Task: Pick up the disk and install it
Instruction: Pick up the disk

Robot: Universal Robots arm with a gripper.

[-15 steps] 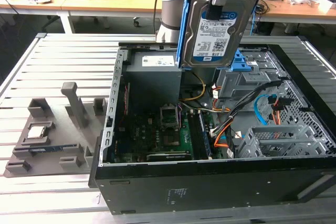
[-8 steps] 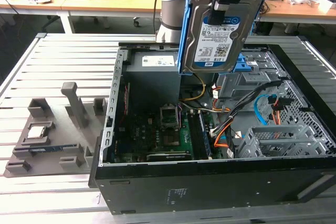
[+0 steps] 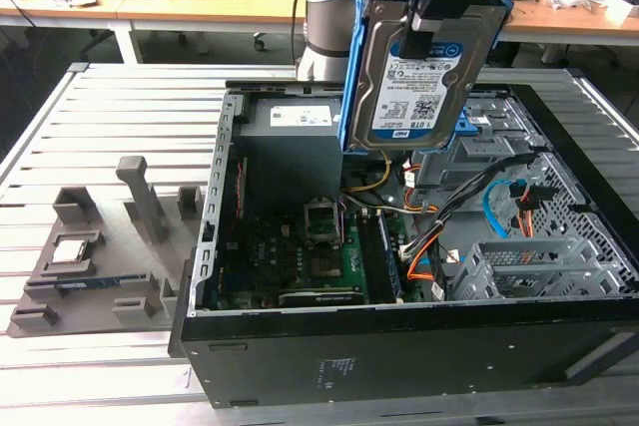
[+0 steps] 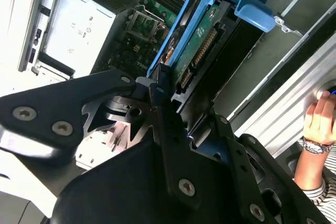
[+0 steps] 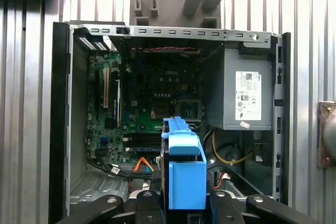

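Slatted aluminium table (image 3: 120, 117), open black desktop computer case (image 3: 399, 356) lying on its side on it. Grey box power supply (image 3: 290, 137) is in the case's far corner.

Silver-grey rectangular disk (image 3: 424, 87) with blue plastic rails is off the table, hanging over the open case beside the power supply. It stands nearly on edge, white-and-blue label towards the exterior view. Black two-finger gripper (image 3: 419, 32) is clamped on it from above, one finger across the label face.

Handling, my read:
- dense for its size, fully rigid
- smooth metal faces, could slip if the squeeze is light
- shock-sensitive; green circuit board and connector pins bare on the back in the second wrist view (image 4: 202, 40)
- best held flat on the faces or by the rails, off board and connector

Hard to make out:
- far finger is behind the disk
- gripper's upper part is cut off in the exterior view
- can't tell the gap between the disk's lower edge and the parts below
- a person's hand (image 4: 320, 116) at the table edge, mostly cut off
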